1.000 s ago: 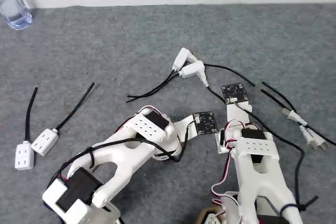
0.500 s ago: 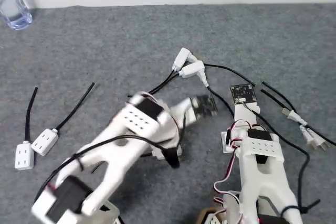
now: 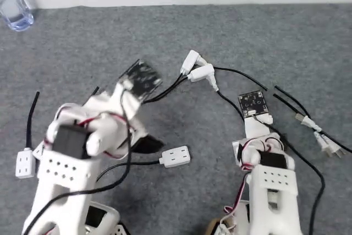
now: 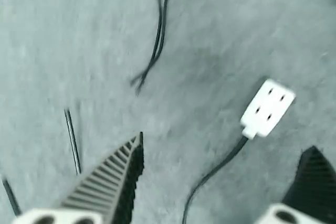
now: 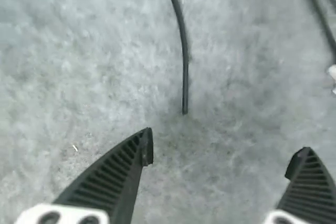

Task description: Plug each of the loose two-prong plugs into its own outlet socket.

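Tabletop (image 3: 99,37) of grey felt carries both white arms side by side. The left arm (image 3: 66,163) leans over the left half. Its left gripper (image 4: 226,148) hangs with fingers spread wide and empty above a white outlet socket (image 4: 268,108), which lies face up on its black cord near the middle of the tabletop. The right gripper (image 5: 226,142) hangs wide open too, holding nothing, over bare felt by the cut end of a black cable (image 5: 184,77). Two more sockets (image 3: 25,163) lie at the far left edge. Two white connectors (image 3: 195,69) lie touching toward the back. Three loose two-prong plugs (image 3: 324,146) lie at the far right, well apart from every free socket.
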